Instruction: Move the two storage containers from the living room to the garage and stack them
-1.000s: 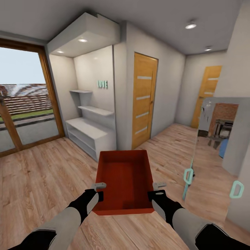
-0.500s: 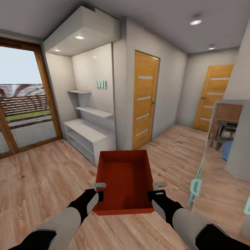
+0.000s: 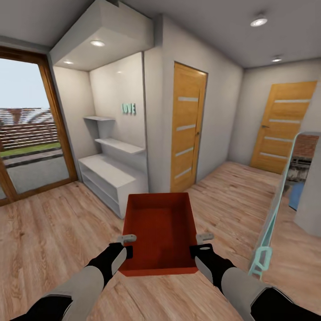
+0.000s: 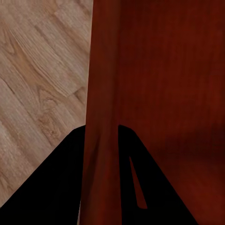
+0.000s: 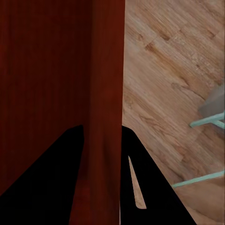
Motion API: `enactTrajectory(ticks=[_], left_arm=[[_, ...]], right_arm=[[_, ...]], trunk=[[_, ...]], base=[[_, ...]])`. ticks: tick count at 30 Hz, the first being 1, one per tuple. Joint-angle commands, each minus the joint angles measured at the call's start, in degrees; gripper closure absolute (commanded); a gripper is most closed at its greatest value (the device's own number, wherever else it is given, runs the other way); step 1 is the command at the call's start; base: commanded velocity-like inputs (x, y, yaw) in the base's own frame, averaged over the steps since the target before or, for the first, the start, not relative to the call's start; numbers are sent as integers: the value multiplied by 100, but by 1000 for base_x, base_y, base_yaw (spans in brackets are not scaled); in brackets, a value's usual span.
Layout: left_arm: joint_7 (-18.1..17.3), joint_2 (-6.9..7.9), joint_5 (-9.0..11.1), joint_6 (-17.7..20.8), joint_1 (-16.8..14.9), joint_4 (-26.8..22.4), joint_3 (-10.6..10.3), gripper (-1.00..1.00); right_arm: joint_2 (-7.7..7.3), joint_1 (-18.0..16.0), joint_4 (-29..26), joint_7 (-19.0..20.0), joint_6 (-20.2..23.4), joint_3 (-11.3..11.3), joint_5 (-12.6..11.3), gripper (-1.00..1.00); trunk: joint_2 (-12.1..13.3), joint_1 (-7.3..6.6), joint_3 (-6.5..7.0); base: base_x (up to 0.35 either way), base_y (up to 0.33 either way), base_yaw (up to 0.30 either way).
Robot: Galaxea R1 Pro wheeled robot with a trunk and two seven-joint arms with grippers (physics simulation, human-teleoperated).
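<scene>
One storage container, an orange-red lidless box, hangs level in front of me above the light wood-plank floor. My left gripper is shut on its left wall and my right gripper is shut on its right wall, both near the box's near end. In the left wrist view the black fingers pinch the thin red wall. The right wrist view shows the same clamp, with fingers on the opposite wall. I am in a hallway, not the garage.
A white built-in shelf unit stands ahead on the left, beside a wall corner with a wooden door. A second wooden door is at the far right. A glass door with a teal handle stands open close on my right. Large glazed doors lie left.
The whole picture has shifted outward, so the camera has moved forward along the hallway. The glass door now sits further right in view. Both grips on the container are unchanged.
</scene>
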Motion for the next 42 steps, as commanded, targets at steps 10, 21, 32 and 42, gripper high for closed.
enactTrajectory(ticks=[10,21,32,42], left_arm=[[105,54,-204,8,-1,-30,-11,100],[108,54,-204,8,-1,-30,-11,100],[105,54,-204,8,-1,-30,-11,100],[105,54,-204,8,-1,-30,-11,100]], right_arm=[[-5,5,8,-52,42,71,-102,100],[-5,-1,8,-58,42,71,-102,100],[-5,3,8,-58,42,71,-102,100],[-5,1,8,-58,42,71,-102,100]], trunk=[[-4,5,-2],[-4,5,-2],[-4,5,-2],[-4,5,-2]], base=[[322,0,-1],[322,0,-181],[322,0,-174],[322,0,-4]])
